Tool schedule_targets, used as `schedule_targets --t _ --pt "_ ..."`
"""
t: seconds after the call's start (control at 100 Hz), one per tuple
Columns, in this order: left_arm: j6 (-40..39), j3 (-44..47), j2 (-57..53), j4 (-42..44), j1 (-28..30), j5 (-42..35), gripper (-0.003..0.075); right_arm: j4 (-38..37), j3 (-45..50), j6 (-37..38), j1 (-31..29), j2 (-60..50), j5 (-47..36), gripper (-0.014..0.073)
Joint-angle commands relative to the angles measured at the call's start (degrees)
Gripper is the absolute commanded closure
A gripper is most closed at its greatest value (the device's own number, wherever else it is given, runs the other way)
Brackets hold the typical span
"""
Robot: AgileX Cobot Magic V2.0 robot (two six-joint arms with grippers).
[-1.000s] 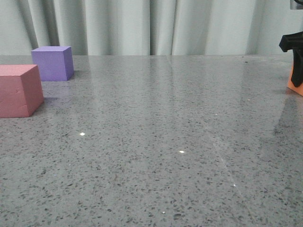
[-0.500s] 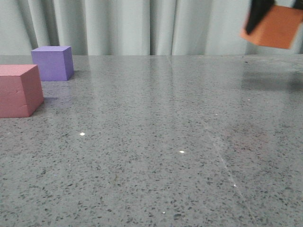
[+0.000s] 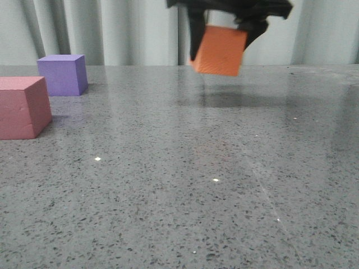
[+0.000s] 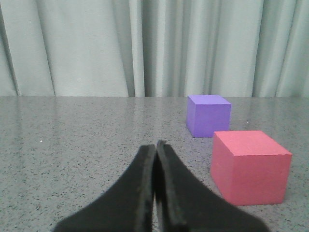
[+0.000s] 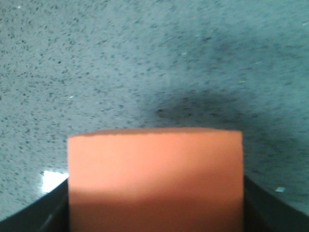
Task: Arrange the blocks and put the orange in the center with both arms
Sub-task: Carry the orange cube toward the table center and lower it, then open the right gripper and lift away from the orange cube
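Note:
My right gripper (image 3: 223,39) is shut on the orange cube (image 3: 220,50) and holds it in the air above the far middle of the table, slightly tilted. In the right wrist view the orange cube (image 5: 155,176) fills the space between the fingers, with its shadow on the table below. The purple cube (image 3: 63,74) stands at the far left, the pink-red cube (image 3: 21,107) nearer at the left edge. My left gripper (image 4: 155,145) is shut and empty, low over the table; the pink-red cube (image 4: 251,166) and the purple cube (image 4: 208,115) lie ahead of it to one side.
The grey speckled table (image 3: 179,185) runs back to a pale green curtain (image 3: 134,31). The orange cube's shadow (image 3: 241,100) falls on the table at the far middle.
My right gripper has lifted the orange cube from the table at the right edge and carried it left, to above the far middle. The purple and pink-red cubes have not moved.

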Motion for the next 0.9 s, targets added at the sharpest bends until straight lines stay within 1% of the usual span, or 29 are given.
schedule_targets --t 0.0,0.2,0.49,0.54,0.59,0.71,0.78,0.83,0.89 --pt "0.0 3.2 -1.8 -0.4 0.1 -4.4 0.0739 -2.4 -3.6 3.1 1.6 -1.0 -1.3 0.0386" --pt "0.0 3.2 -1.8 -0.4 0.1 -4.4 0.0739 -2.3 -4.6 6.2 2.9 2.4 -1.6 0.0386" --pt "0.0 3.2 -1.8 -0.4 0.1 -4.4 0.0739 -2.1 -4.6 6.2 3.1 4.2 -1.5 0.0379" --pt "0.0 3.2 -1.8 -0.4 0.1 -4.4 0.0739 -2.1 -4.6 6.2 3.1 4.2 -1.6 0.0346" --pt "0.0 3.2 -1.8 -0.4 0.1 -4.4 0.0739 -2.0 -4.6 6.2 3.1 4.2 -1.6 0.0285" --pt "0.0 3.2 -1.8 -0.4 0.1 -4.4 0.0739 -1.4 -4.6 6.2 3.1 4.2 -1.6 0.0069" --pt "0.0 3.2 -1.8 -0.4 0.1 -4.4 0.0739 -1.2 -4.6 6.2 3.1 4.2 -1.6 -0.0022" --pt "0.0 3.2 -1.8 -0.4 0.1 -4.4 0.0739 -1.2 -4.6 6.2 3.1 3.9 -1.6 -0.0058" --pt "0.0 3.2 -1.8 -0.4 0.1 -4.4 0.0739 -1.2 -5.0 6.2 3.1 3.8 -1.5 -0.0065"
